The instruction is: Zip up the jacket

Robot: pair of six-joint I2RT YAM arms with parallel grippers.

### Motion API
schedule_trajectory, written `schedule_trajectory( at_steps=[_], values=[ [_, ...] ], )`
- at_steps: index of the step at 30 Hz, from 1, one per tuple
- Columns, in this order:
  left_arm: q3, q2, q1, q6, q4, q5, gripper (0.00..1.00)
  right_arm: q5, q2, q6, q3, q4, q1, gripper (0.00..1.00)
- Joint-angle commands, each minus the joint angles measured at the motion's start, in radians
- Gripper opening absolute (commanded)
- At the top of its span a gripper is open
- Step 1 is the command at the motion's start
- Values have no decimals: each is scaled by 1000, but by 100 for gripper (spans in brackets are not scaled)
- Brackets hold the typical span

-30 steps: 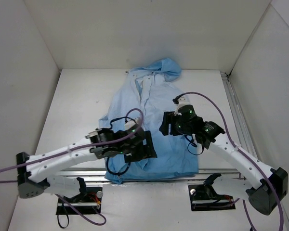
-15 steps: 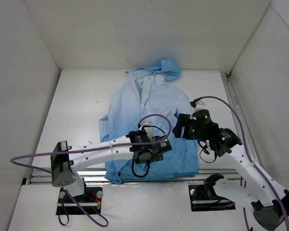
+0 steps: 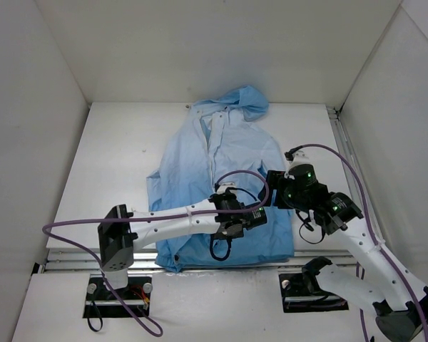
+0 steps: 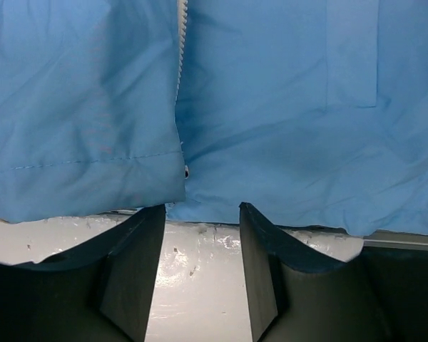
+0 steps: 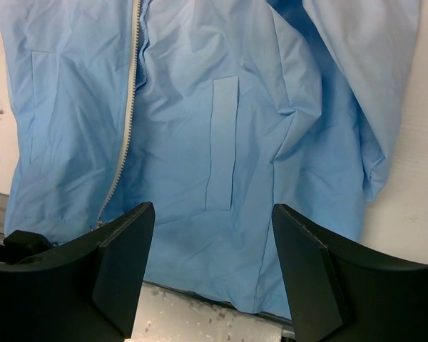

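I see the jacket lying flat, front up, in the middle of the white desk, hood towards the far wall and hem along the near edge; its sleeves lie folded in close against the body. My left hand sits low over the hem, close to the centre line; on its wrist camera the left hand has its fingers partly apart with only bare desk between them, holding nothing, tips just short of the hem. Above them the pale zipper runs down between the two front panels to a small dark spot at the hem; what that spot is I cannot tell. To the right lies a flat pocket. Further right, my right hand hangs above the jacket's right-hand side, clear of the cloth; on its own camera the right hand is wide apart and empty, looking down on the zipper line and a narrow pocket welt.
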Motion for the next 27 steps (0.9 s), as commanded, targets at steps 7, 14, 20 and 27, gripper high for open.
schedule_trajectory(
  at_steps=[7,14,20,27],
  values=[
    [62,15,1,40,-71,-27,35,-14,-17,-8,20,24,-20,64],
    [100,55,10,70,-109,-45,35,-21,-9,-19,17,26,-23,64],
    [108,72,28,91,-120,-50,32,-25,-5,-31,15,26,-34,63],
    [151,111,28,103,-172,-70,31,-28,0,-38,9,29,-44,63]
  ],
)
